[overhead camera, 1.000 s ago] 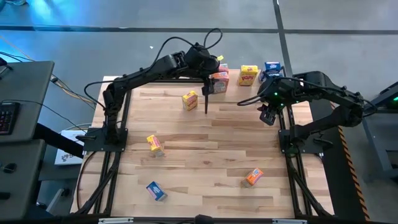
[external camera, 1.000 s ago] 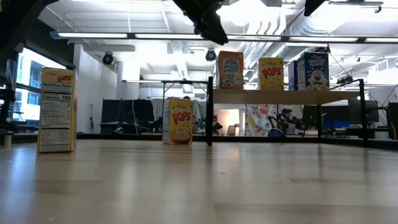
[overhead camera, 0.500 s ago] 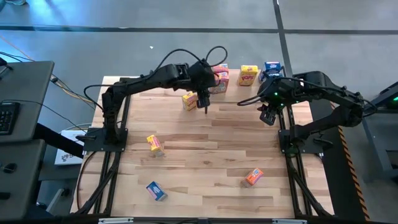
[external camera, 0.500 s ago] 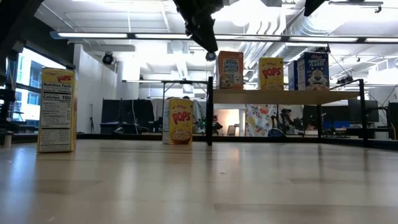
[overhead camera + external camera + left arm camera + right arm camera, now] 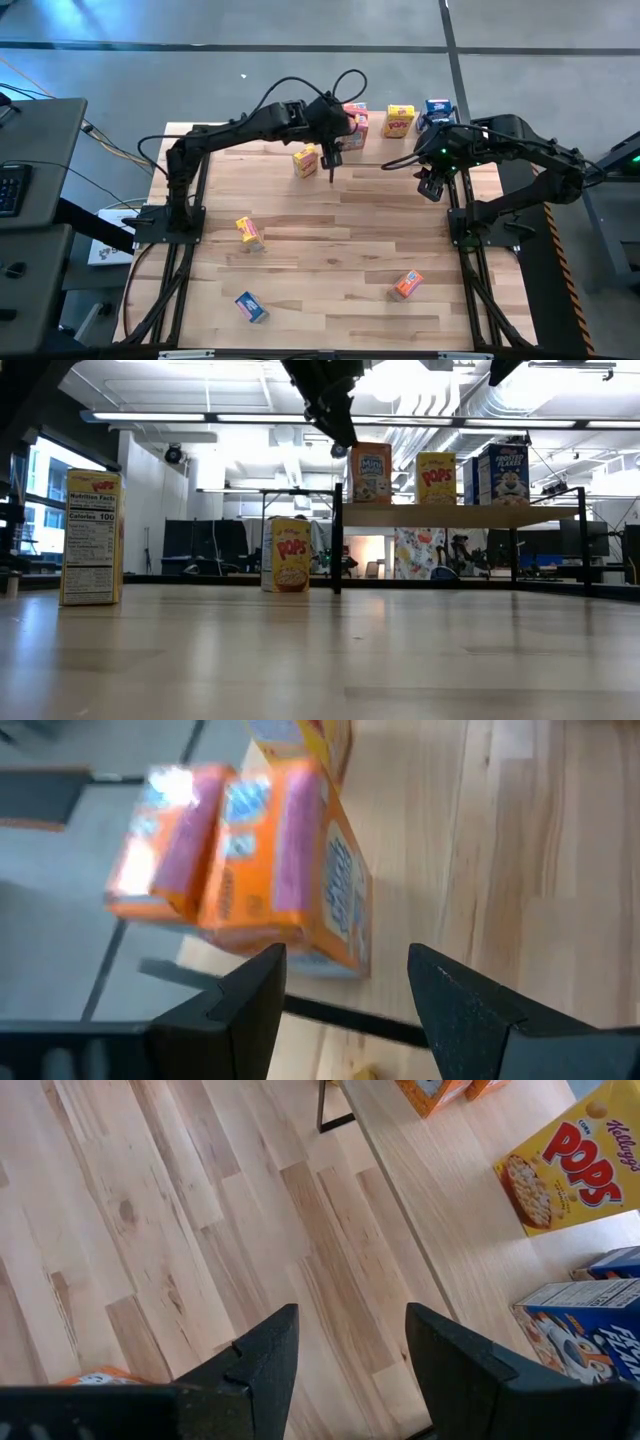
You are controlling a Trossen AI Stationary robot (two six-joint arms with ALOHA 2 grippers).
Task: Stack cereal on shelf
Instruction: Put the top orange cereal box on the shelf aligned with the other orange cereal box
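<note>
Low view: yellow "POPS" box (image 5: 436,477) beside blue "Frosted Flakes" box (image 5: 507,474) on shelf (image 5: 460,515); both grippers' fingers apart

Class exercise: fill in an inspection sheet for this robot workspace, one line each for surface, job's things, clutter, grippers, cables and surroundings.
Surface: plank tabletop, bare wood.
Job's things: shelf holds orange, yellow and blue cereal boxes; yellow box beside it; four boxes loose on the tabletop.
Clutter: nothing seen.
Grippers: left gripper open, empty, by the orange boxes; right gripper open, empty, near the shelf's right end.
Cables: loop over left arm.
Surroundings: grey floor, desk at left.
</note>
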